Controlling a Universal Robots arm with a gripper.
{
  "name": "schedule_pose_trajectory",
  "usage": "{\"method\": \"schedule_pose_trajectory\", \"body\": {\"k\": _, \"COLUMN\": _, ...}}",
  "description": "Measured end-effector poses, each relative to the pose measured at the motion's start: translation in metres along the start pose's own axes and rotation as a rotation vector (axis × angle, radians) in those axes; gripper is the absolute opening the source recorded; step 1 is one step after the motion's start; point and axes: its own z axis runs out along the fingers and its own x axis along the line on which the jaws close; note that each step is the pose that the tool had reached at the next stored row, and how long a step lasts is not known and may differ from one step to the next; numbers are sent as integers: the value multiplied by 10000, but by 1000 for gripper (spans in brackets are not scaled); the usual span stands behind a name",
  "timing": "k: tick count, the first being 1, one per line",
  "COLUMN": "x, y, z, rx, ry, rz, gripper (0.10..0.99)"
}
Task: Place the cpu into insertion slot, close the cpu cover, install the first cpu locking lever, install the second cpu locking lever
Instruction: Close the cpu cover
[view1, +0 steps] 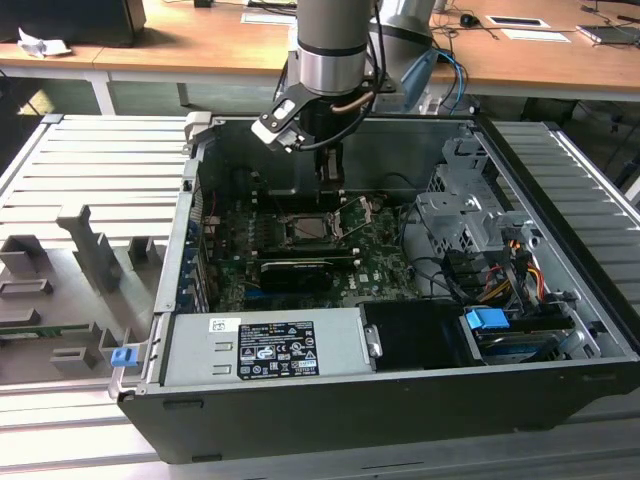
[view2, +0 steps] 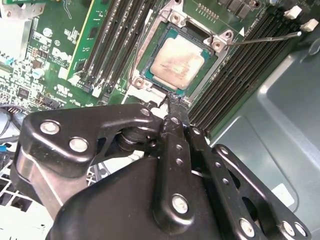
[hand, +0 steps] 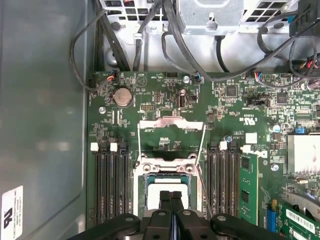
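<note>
**Cpu sits in its slot, cover lies open, claw closed at the socket edge**

The black gripper (view1: 330, 172) on the silver-grey arm reaches down into the open, dark grey metal computer case (view1: 350, 420). It hangs over the middle of the green circuit board (view1: 385, 262). In both wrist views its two black fingers (hand: 165, 200) are pressed together side by side. I can see nothing held between them.

The small square cpu (view2: 177, 62) with a dull silver-grey metal top lies flat inside the insertion slot (hand: 165, 162), the dark square socket with a silver metal rim. In the second wrist view the joined fingertips stand at the rim of this socket, just beside one corner of the cpu. I cannot tell whether they touch it.

The cpu cover (hand: 171, 121), a thin silver metal frame with a square opening, is not closed. In the first wrist view it is folded back on the side of the socket away from the gripper, and the green board shows through its opening. A thin silver wire locking lever (view2: 265, 37) stands out from a corner of the socket, across the long black memory slots (hand: 112, 180). These slots run along both sides of the socket.

A round silver coin battery (hand: 122, 96) sits on the board beyond the cover. In the exterior view a grey metal box with a white label (view1: 265, 345) fills the near part of the case.
</note>
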Motion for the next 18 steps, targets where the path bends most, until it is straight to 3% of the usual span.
{"method": "schedule_pose_trajectory", "body": {"k": 18, "x": 1, "y": 99, "z": 5, "rx": 1, "ry": 0, "rz": -1, "gripper": 106}}
